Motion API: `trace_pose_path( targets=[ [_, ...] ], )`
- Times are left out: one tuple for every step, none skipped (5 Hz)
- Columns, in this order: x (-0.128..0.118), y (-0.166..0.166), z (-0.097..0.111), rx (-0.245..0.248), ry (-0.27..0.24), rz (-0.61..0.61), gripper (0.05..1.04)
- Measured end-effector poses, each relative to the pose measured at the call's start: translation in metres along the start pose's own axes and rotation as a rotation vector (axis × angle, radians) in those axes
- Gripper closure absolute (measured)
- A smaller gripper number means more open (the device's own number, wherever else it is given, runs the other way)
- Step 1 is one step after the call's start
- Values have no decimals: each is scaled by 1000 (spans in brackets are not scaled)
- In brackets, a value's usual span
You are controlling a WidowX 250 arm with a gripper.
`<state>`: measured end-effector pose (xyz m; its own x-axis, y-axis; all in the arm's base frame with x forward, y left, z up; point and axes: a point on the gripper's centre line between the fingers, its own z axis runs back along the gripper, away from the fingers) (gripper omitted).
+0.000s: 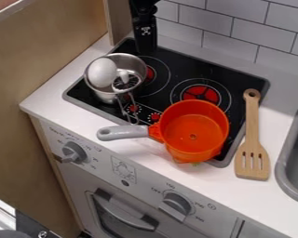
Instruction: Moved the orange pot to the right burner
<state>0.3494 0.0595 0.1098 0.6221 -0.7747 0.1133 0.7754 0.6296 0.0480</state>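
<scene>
below white wall tiles (229,32), orange pot (193,135) by black stovetop's (189,69) front edge

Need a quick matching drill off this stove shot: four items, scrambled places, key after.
Items
1. orange pot
2. wooden spatula's blade
3. metal pot
4. white egg-shaped item

Places
A. in the metal pot's mouth
B. on the white counter, beside the sink
C. over the front edge of the black cooktop
D. on the left of the cooktop, as viewed

Pairs: 1-C, 2-B, 3-D, 4-A
</scene>
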Motion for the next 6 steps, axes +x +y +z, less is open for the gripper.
trace_pose_path(
  targets=[
    [-2,-4,-13,-36,17,5,83],
    [1,-11,-20,-56,6,6,83],
    [4,-28,-10,-47,-38,-13,83],
    [10,-48,5,-47,-44,-26,83],
    [19,-68,13,-47,-76,-69,83],
    [25,-92,19,-52,-114,-148,83]
  ],
)
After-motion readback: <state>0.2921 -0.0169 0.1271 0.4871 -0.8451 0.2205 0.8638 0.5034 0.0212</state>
